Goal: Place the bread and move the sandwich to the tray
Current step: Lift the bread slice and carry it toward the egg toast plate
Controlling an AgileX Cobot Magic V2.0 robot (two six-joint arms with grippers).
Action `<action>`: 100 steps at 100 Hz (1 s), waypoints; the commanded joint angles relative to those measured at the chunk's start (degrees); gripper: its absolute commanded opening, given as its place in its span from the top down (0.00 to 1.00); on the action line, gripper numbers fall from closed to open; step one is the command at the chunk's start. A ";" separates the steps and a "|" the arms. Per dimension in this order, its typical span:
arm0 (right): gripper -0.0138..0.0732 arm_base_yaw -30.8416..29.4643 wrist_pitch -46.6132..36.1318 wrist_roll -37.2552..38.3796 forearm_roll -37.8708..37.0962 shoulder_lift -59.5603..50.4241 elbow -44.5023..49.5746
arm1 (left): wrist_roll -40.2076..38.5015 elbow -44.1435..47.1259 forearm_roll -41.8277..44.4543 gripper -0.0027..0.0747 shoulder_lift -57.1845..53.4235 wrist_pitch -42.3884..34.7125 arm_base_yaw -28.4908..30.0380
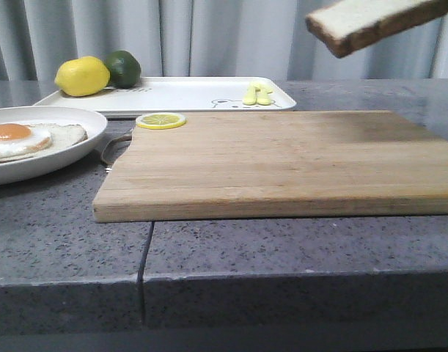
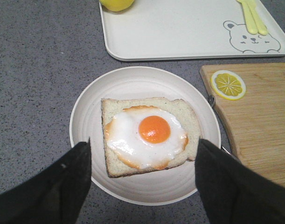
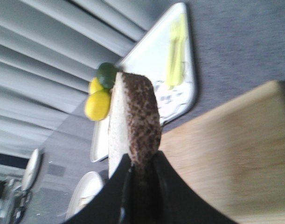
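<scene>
Lemon slice on cutting board

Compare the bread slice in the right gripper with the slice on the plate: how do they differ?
The held bread is up in the air, tilted, clamped between the right gripper fingers; the plated slice lies flat on the white plate. The held one is bare; the plated one carries a fried egg. Both have pale crumb.
</scene>
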 commanded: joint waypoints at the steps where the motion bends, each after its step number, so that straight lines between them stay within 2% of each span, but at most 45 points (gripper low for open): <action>1: 0.91 4.87 -1.56 0.42 7.34 -1.90 -2.01 | -0.23 -2.10 -1.18 0.40 -0.02 -3.32 0.04; 32: 0.91 26.91 -20.23 -2.52 17.66 -1.77 -2.01 | -0.23 -2.10 -1.18 0.40 -0.02 -3.32 0.04; 58: 0.91 43.06 -32.71 -2.84 17.71 3.04 -9.19 | -0.23 -2.10 -1.18 0.40 -0.02 -3.32 0.04; 72: 0.91 48.62 -35.94 -2.37 17.71 8.57 -14.91 | -0.23 -2.10 -1.18 0.40 -0.02 -3.32 0.04; 100: 0.91 56.37 -36.06 1.83 17.71 21.05 -25.99 | -0.23 -2.10 -1.18 0.40 -0.02 -3.32 0.04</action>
